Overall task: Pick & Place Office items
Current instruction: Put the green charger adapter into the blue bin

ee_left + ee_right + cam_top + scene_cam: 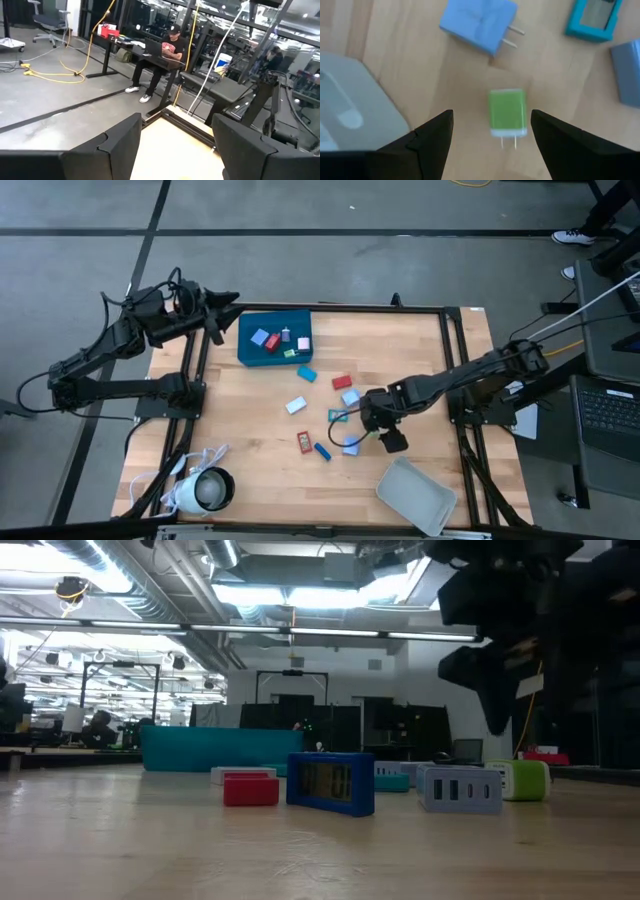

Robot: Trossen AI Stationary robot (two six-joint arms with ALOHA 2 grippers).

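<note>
Small office pieces lie scattered mid-table: red (342, 382), white (296, 406), blue (322, 450) and light blue (306, 373). Several more sit in the teal tray (248, 352). My right gripper (370, 428) hangs open above a green plug block (507, 112), which lies flat on the wood between its fingers (492, 117) without touching them. A light-blue plug block (480, 25) and a teal frame (592, 17) lie just beyond. In the low view the green block (525, 780) rests on the table below the gripper (510, 650). My left gripper (225, 315) waits open (175, 130) at the teal tray's far left corner.
A grey tray (415, 495) lies near the table's near right corner, close to my right gripper, and shows in the right wrist view (350, 110). A white round corded device (205, 490) sits at the near left corner. A person (167, 55) sits at a desk beyond the table.
</note>
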